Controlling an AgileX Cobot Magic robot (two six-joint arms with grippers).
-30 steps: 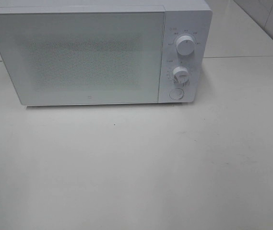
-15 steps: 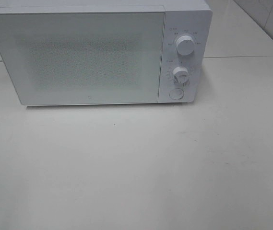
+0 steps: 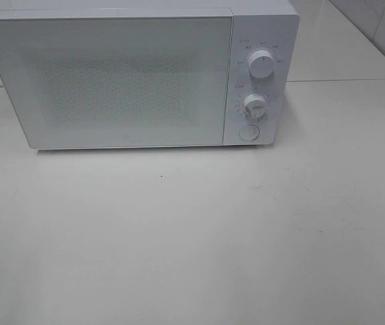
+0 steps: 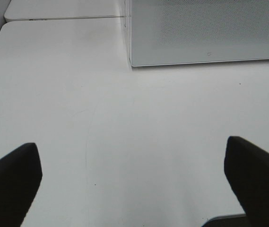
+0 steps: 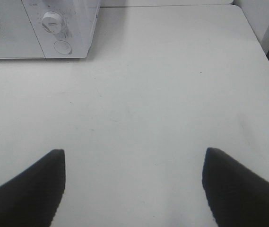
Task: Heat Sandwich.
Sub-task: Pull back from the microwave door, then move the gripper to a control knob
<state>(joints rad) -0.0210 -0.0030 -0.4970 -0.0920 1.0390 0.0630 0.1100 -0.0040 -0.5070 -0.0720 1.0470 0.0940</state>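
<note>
Nowhere does the sandwich show: the table (image 3: pixel 192 244) in front of the microwave (image 3: pixel 138 74) carries nothing, and the closed, speckled door (image 3: pixel 111 81) hides the inside. Setting the dials blind could run the microwave empty. Only the high view shows the upper knob (image 3: pixel 262 65); only the wrist views show the left gripper (image 4: pixel 132 146) and right gripper (image 5: pixel 134 152), fingers spread, empty, before the microwave.

Both the left hand (image 4: pixel 130 147) and right hand (image 5: pixel 134 153) have matte black, blunt-tipped fingers (image 4: pixel 11 184).
</note>
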